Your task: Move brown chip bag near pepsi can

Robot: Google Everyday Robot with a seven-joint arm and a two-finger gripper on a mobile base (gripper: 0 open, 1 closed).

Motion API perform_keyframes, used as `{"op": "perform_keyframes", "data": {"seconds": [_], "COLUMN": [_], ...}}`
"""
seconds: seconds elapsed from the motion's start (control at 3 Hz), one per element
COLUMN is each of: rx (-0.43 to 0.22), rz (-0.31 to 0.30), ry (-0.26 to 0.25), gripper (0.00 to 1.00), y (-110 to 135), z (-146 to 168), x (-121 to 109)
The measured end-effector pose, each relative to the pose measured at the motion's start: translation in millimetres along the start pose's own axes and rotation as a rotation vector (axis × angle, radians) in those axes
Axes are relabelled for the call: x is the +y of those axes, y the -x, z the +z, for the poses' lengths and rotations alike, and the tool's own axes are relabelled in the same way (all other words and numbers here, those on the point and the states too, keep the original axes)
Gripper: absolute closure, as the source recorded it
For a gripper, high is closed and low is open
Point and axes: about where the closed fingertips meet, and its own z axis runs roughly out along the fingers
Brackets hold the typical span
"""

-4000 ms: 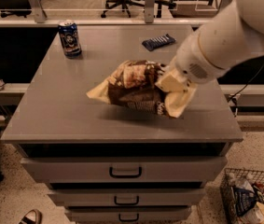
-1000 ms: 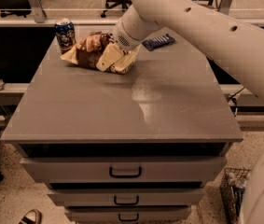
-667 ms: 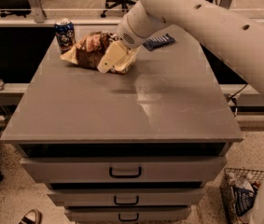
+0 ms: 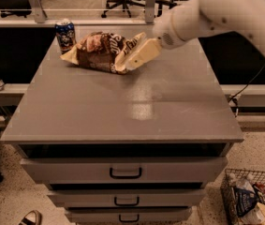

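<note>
The brown chip bag (image 4: 99, 51) lies on its side at the back left of the grey cabinet top (image 4: 136, 102). The pepsi can (image 4: 65, 34) stands upright at the back left corner, right beside the bag's left end. My gripper (image 4: 140, 54) is at the bag's right end, low over the top, and looks open. One cream fingertip (image 4: 146, 49) overlaps the bag's cream edge. The white arm reaches in from the upper right.
The cabinet has drawers (image 4: 125, 171) facing the front. A wire basket (image 4: 253, 196) of packets stands on the floor at the lower right. Office chairs and a rail lie behind the cabinet. A shoe tip (image 4: 26, 218) shows at the lower left.
The bag was carried from mid-table to the back left, next to the can. In the last second it stayed put while my gripper drew back to the right, off its middle.
</note>
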Motion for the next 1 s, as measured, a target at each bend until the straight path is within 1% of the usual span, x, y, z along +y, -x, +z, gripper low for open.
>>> {"op": "perform_keyframes", "data": {"seconds": [0.33, 0.67, 1.0], "rx": [-0.114, -0.182, -0.178], "rz": [0.036, 0.064, 0.069], "ry": [-0.024, -0.102, -0.113], "gripper": [0.0, 0.0, 0.0], "y": [-24.3, -54.0, -59.6], "z": [-47.0, -108.4, -114.7], "x": [-11.5, -31.3, -32.6]}}
